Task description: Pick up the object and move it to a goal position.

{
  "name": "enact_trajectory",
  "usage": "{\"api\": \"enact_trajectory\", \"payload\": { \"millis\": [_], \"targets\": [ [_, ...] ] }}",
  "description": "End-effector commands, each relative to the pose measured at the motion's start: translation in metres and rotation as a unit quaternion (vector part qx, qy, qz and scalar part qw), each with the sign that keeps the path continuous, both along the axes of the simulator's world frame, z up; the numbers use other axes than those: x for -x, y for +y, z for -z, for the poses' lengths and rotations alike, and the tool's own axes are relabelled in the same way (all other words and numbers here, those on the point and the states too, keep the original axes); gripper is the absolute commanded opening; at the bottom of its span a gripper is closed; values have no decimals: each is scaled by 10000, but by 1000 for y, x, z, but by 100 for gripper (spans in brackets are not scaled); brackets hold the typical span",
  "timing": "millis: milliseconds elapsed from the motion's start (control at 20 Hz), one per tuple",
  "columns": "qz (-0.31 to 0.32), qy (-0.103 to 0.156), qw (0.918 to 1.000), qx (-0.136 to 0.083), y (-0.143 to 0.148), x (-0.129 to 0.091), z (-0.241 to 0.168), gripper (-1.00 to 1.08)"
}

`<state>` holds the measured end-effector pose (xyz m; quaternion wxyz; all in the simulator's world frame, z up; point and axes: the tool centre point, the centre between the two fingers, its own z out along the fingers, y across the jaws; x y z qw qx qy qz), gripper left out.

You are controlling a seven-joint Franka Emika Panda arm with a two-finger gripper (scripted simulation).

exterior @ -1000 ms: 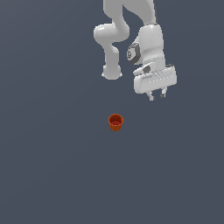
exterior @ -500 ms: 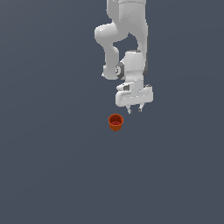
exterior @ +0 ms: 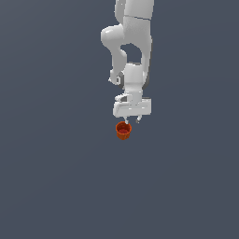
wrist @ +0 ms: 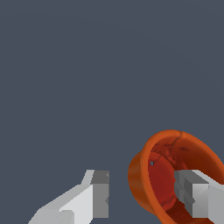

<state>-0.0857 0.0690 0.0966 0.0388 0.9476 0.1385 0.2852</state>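
Cup (exterior: 123, 130) upright, arm vertical, hand (exterior: 131, 120) spread just above rim

No legible text, label, brand or number anywhere — neither view, no surface.

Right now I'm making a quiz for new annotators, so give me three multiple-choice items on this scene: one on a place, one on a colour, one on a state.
1. Where is the cup relative to the gripper in the exterior view?
A. just below it
B. far to the exterior view's right
C. above the arm

2. What colour is the cup?
A. blue
B. orange-red
C. green

3. How does the gripper stand?
A. shut on the cup
B. shut on nothing
C. open, with one finger in front of the cup's opening and the other outside its wall

Answers: A, the cup sits right under the fingertips; B, both views show an orange-red wall; C, the wrist view shows a wide gap between the fingers.
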Motion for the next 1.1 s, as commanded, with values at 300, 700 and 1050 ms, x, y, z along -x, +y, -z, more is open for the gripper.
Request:
{"api": "enact_trajectory", "payload": {
  "millis": [300, 700, 1050],
  "targets": [
    [50, -11, 10000, 12, -6, 2, 4, 28],
    [100, -26, 9999, 1, -9, 2, 7, 28],
    [115, -23, 9999, -10, -10, -9, 26, 28]
  ]
}}
